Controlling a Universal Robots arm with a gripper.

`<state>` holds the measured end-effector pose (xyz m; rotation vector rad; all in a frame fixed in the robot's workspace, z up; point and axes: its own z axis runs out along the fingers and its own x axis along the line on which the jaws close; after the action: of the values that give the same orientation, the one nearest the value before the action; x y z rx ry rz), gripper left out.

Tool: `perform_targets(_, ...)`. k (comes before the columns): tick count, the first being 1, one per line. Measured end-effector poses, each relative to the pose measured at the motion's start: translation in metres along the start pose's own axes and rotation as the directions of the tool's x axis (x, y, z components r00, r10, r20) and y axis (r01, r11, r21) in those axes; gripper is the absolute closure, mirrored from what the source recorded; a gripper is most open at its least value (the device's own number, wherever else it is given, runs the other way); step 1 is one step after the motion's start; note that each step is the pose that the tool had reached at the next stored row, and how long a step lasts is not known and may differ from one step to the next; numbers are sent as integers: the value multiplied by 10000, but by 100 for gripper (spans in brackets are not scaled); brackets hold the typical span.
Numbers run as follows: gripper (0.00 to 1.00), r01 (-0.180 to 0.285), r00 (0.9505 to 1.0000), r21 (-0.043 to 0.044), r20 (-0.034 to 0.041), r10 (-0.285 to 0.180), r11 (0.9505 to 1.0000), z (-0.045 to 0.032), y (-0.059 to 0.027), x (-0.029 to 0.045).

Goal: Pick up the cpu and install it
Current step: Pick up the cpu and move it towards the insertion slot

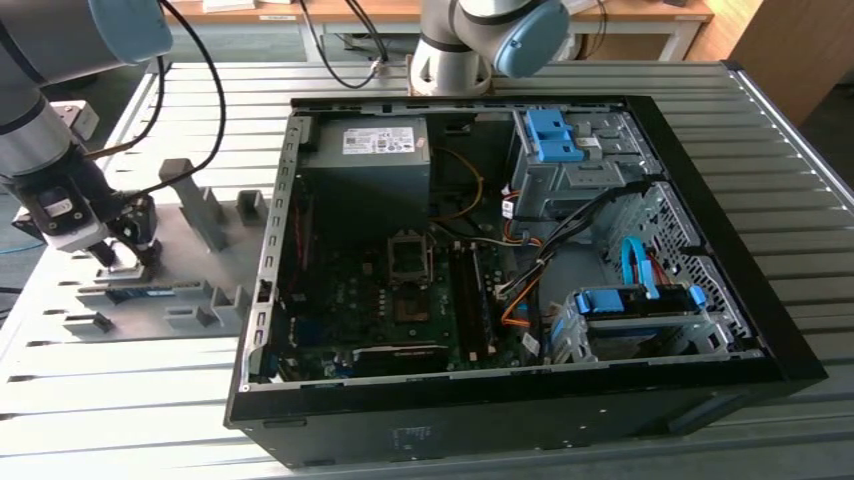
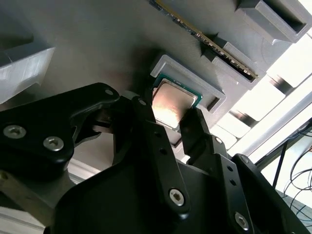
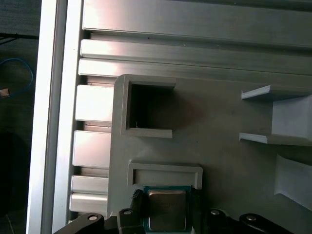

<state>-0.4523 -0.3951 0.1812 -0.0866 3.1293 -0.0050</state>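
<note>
Looking at the exterior view, we find the gripper [image 1: 118,250] low over a grey plate [image 1: 220,270]. The plate lies on the slatted metal table [image 1: 134,400], to the exterior view's left of the open computer case [image 1: 731,300]. Inside the case, the dark socket frame [image 1: 408,255] sits on the board, below the grey power supply box [image 1: 367,150].

In both wrist views we see the cpu [image 2: 173,97] [image 3: 167,212] lying flat in a shallow grey holder [image 3: 165,172] on that plate, silvery face up. The gripper [image 2: 169,112] [image 3: 166,196] straddles it. Its two black fingers [image 2: 146,117] are closing in on opposite edges of the cpu, but it does not yet grip the chip, which sits in its holder. A long memory stick [image 2: 204,36] stands on edge in a slot just beyond the holder.
</note>
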Motion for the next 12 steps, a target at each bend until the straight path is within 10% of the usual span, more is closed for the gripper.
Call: perform_targets(12,53,-1,10000,-1,2,1,10000,0,0,0)
